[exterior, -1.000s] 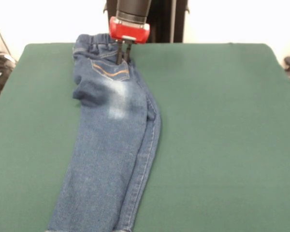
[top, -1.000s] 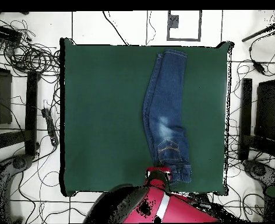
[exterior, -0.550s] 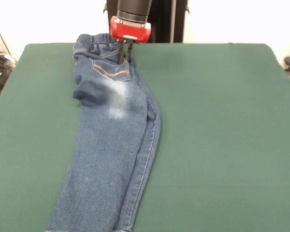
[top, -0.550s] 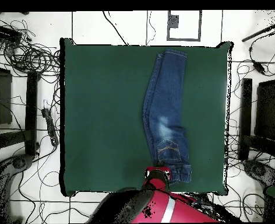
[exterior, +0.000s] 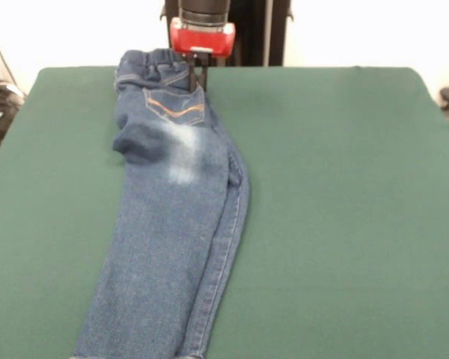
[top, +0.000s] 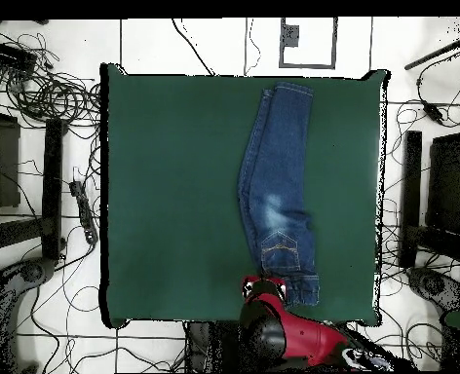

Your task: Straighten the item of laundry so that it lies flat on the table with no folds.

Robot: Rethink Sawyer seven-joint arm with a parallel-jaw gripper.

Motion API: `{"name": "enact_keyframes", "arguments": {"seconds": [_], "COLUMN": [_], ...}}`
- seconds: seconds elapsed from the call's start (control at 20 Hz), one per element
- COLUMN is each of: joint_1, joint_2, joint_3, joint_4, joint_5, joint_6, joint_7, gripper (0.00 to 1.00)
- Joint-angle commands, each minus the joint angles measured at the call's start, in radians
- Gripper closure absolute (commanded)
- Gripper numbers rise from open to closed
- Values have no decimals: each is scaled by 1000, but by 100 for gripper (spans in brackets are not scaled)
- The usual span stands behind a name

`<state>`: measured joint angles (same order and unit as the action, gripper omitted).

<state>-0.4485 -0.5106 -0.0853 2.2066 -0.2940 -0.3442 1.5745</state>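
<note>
Jeans (exterior: 176,217), child's, blue denim: folded lengthwise, legs stacked, lying left of centre on green felt table (exterior: 344,209). Hand (exterior: 197,75) pinches far waistband corner, narrow. Advice: draw waistband sideways, low, to peel upper leg off. Surround: bare tabletop; floor cables (top: 49,93) beyond edges.
</note>
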Motion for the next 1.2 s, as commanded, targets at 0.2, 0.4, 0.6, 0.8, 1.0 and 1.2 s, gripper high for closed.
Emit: {"name": "enact_keyframes", "arguments": {"seconds": [0.2,0.4,0.6,0.8,1.0,1.2], "joint_1": [-145,-258,-381,-470,-551,-622], "joint_2": [-41,-50,-55,-51,-44,-43], "joint_3": [308,389,478,540,594,653], "joint_4": [57,67,72,71,62,52], "joint_5": [-69,-104,-135,-157,-169,-165], "joint_6": [119,160,235,291,367,442], "joint_7": [191,172,126,86,46,16], "gripper": [100,100,100,100,100,100]}}
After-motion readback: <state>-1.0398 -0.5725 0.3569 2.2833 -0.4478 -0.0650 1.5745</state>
